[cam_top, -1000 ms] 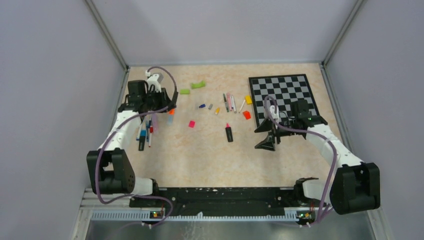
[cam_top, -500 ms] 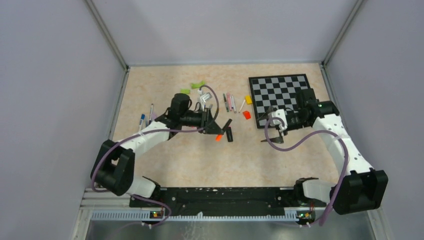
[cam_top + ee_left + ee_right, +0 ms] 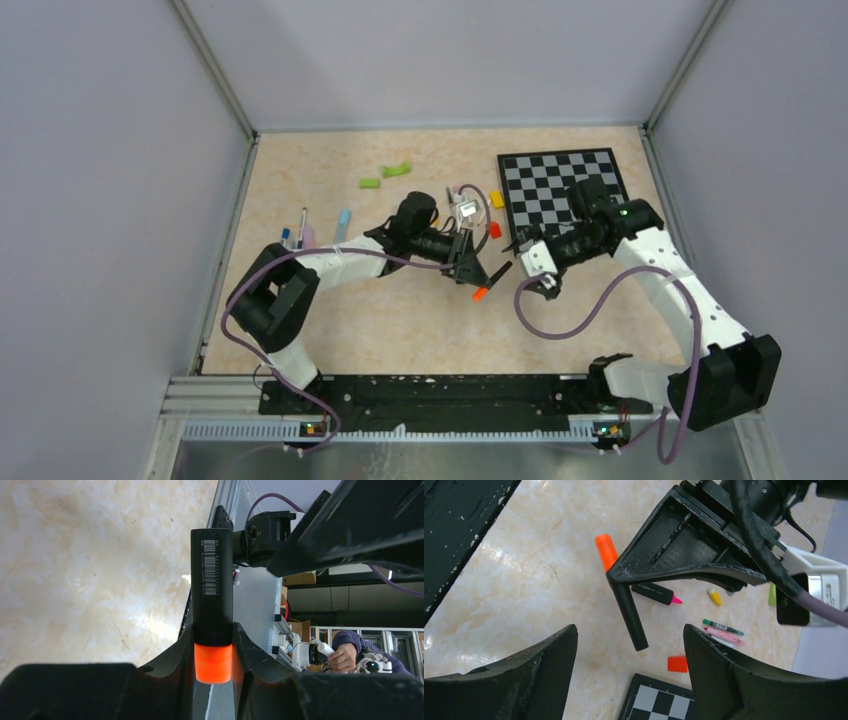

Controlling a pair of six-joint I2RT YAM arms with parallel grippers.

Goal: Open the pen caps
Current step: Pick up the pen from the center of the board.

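Pinched in the left claw (image 3: 213, 635), the highlighter (image 3: 212, 575) has a smooth, matt black plastic barrel with a white printed barcode. Its orange cap (image 3: 213, 663) is bright plastic with a faint sheen. That claw's fingers (image 3: 170, 665) are dull black plastic, scuffed grey along their edges in the right wrist view. The right claw (image 3: 629, 645) has matt, finely grained black fingers (image 3: 524, 680). Under both claws the tabletop (image 3: 75, 555) is smooth, marbled beige, catching soft glare. Just beyond the right claw the chessboard (image 3: 659, 702) looks flat and matt. The purple cable (image 3: 801, 607) behind the left claw looks smooth and rubbery. The black rail (image 3: 454, 520) near the right claw is flecked white.
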